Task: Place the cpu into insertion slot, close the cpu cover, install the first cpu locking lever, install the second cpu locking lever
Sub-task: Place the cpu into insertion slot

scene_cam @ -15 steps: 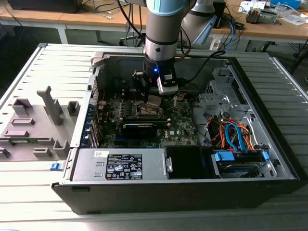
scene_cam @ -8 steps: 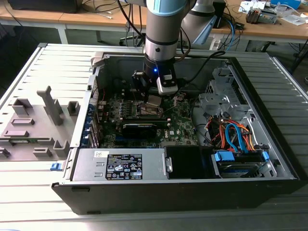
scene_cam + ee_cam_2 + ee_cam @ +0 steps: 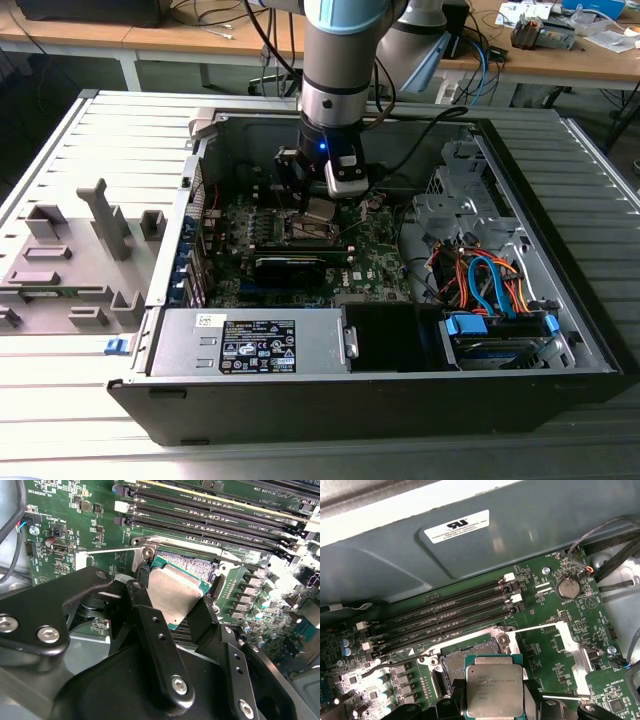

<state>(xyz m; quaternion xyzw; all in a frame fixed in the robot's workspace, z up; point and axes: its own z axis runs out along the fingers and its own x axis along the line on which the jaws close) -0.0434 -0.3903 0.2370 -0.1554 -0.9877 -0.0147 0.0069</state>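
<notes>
My gripper [image 3: 172, 600] is shut on the cpu [image 3: 175, 595], a flat square chip with a silvery top, held by two opposite edges between black fingers [image 3: 145, 612]. In both wrist views the chip hangs over the insertion slot [image 3: 451, 667], whose dark contact field and metal frame show past the chip's edge [image 3: 186, 564]. I cannot tell whether it touches the socket. The cpu cover [image 3: 574, 650], a thin silver frame with a window, lies swung open beside the socket. In the exterior view the gripper [image 3: 320, 208] is low over the green board inside the computer case.
Long black memory slots [image 3: 445, 612] run along one side of the socket. A thin wire locking lever [image 3: 107, 551] sticks out from the socket corner. The case walls [image 3: 330, 400], a power supply [image 3: 250, 342] and cable bundles [image 3: 485, 280] surround the board.
</notes>
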